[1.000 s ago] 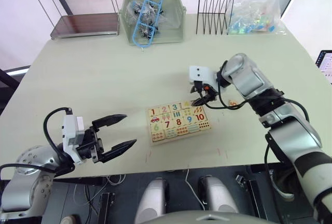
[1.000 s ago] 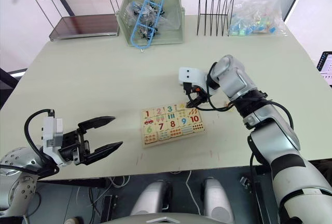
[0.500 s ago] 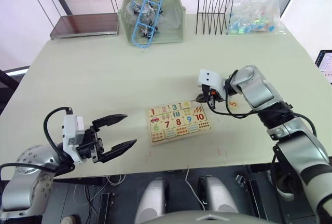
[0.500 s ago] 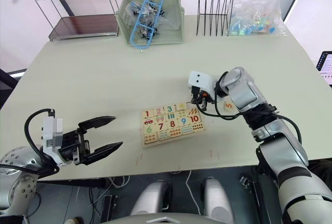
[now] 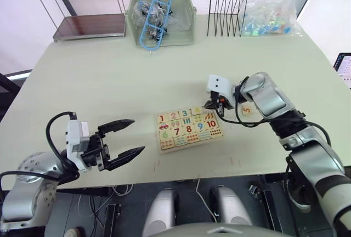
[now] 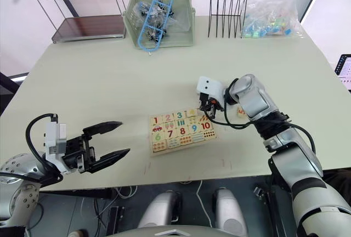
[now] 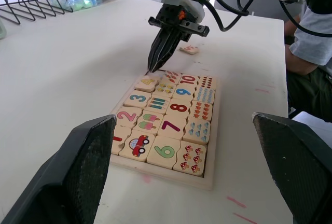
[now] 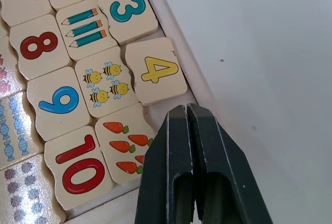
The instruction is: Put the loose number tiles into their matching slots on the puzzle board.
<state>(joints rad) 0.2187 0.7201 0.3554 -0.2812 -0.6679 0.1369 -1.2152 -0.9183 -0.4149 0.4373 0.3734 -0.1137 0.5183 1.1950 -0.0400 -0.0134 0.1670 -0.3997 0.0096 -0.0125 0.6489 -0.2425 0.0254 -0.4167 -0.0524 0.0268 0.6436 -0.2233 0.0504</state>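
Right tool moved back over board; one loose tile.

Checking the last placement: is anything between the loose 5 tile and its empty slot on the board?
Yes. The shut right gripper hangs over the empty slot beside the 4 tile, between it and the 5 tile, which lies on the table beyond the board.
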